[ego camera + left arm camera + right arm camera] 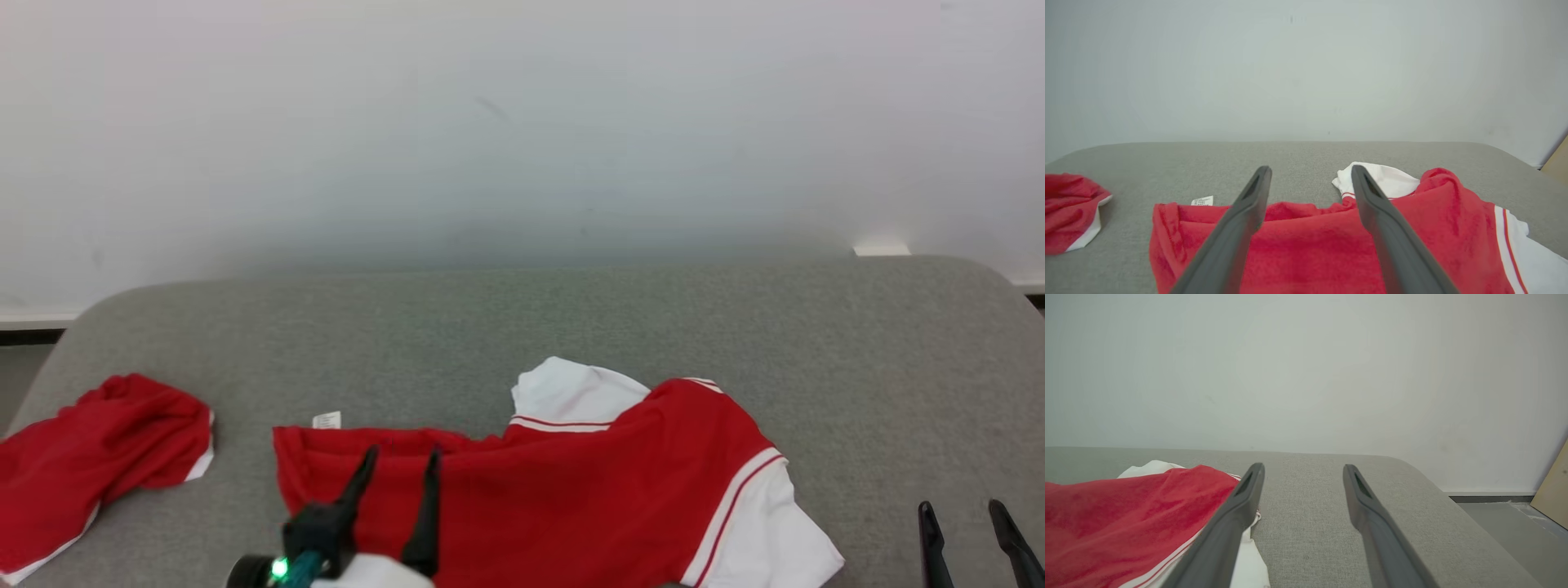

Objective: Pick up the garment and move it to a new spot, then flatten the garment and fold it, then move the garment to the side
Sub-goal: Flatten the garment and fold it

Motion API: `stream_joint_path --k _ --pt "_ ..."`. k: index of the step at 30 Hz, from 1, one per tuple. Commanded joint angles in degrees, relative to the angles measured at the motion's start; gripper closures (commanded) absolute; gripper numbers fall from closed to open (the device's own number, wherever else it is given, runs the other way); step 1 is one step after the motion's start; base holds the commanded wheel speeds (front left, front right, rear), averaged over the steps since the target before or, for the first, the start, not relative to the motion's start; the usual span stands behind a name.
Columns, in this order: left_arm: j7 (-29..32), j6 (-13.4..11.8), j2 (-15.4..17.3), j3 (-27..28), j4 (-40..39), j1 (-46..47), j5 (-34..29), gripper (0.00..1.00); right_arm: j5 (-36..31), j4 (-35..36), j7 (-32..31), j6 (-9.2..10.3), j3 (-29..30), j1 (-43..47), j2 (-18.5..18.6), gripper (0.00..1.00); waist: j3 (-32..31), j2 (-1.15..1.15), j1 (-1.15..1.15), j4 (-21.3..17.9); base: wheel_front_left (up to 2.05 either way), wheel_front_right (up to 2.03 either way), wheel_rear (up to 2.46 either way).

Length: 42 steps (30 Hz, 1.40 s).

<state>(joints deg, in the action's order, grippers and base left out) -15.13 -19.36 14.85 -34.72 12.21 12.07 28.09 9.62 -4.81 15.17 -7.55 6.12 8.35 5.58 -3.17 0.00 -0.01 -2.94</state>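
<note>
- A rumpled red knit garment (588, 498) with white striped sleeves lies along the near edge of the grey fabric-covered table (571, 327), seemingly laid out for flattening.
- Left gripper (402, 452) poised over its left end, jaws released; right gripper (961, 506), also spread and empty, beside the white sleeve.
- Garment's near edge is cut off.

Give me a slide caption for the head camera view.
Open left gripper over a red-and-white garment on a grey surface, right gripper open beside it.
</note>
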Motion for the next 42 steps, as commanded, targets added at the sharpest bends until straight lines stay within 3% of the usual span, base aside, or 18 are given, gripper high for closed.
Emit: stream_joint_path --k 1,5,9,21,31,42 --pt "0.0 -0.2 0.6 1.1 -0.9 -2.1 -1.6 0.00 -0.4 -0.2 0.0 0.13 0.2 0.5 0.1 0.00 -1.1 0.00 0.01 1.4 0.00 0.00 0.00" --pt "0.0 0.2 1.1 6.1 -4.7 -9.1 -5.0 0.00 -0.4 -0.6 -0.1 0.13 -0.2 0.9 -0.4 0.00 -2.0 0.00 0.01 2.1 0.00 0.00 0.00" --pt "0.0 1.9 -0.6 11.8 -7.5 -15.8 -6.7 0.00 0.4 -0.9 0.0 0.13 -0.2 1.5 -1.2 0.00 -2.5 0.00 0.01 2.5 0.00 0.00 0.00" --pt "0.0 11.4 -7.1 24.3 -9.7 -26.8 -14.1 0.00 1.8 -4.1 0.0 0.13 -1.0 2.4 -2.1 0.00 -2.9 0.00 0.01 3.7 0.00 0.00 0.00" --pt "0.0 18.1 -10.6 28.9 -9.4 -27.7 -18.4 0.00 2.0 -5.4 0.0 0.13 -1.6 2.2 -2.5 0.00 -2.8 0.00 0.01 3.4 0.00 0.00 0.00" --pt "0.0 20.9 -11.7 30.3 -8.5 -27.5 -20.9 0.00 2.6 -5.6 0.0 0.13 -2.2 1.3 -2.4 0.00 -2.6 0.00 0.01 2.7 0.00 0.00 0.00"
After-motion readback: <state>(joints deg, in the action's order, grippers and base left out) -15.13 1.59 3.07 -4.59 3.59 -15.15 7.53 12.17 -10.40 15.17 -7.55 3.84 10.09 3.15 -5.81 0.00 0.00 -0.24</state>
